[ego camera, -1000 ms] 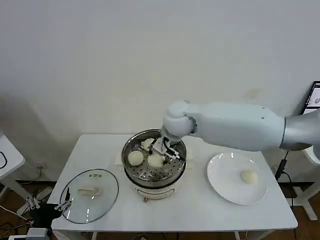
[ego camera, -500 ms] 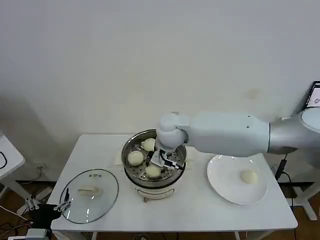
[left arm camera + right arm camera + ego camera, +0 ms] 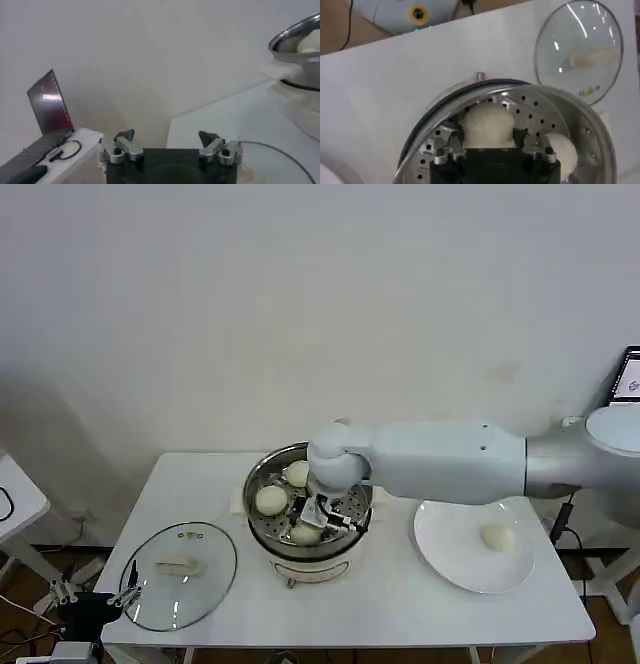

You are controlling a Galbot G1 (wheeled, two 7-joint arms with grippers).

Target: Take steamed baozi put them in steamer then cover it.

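Observation:
The shiny steamer (image 3: 254, 486) stands mid-table on its white base. Two baozi (image 3: 271, 500) (image 3: 297, 473) lie on its perforated tray. My right gripper (image 3: 318, 519) reaches into the steamer's front part, opening around a third baozi (image 3: 305, 534). In the right wrist view this baozi (image 3: 488, 125) sits between the fingers of the right gripper (image 3: 491, 136), low over the holed tray, with another baozi (image 3: 562, 150) beside it. One more baozi (image 3: 497, 536) rests on the white plate (image 3: 450, 559). My left gripper (image 3: 166, 136) hangs open and idle off the table's left front corner.
The round glass lid (image 3: 180, 576) lies flat on the table left of the steamer, with its handle up. The white plate takes up the right side. A small side table (image 3: 15, 499) stands at the far left, and a wall is close behind.
My right gripper has carried the baozi from the steamer's middle toward its front edge and lower onto the tray. The left arm has stayed put.

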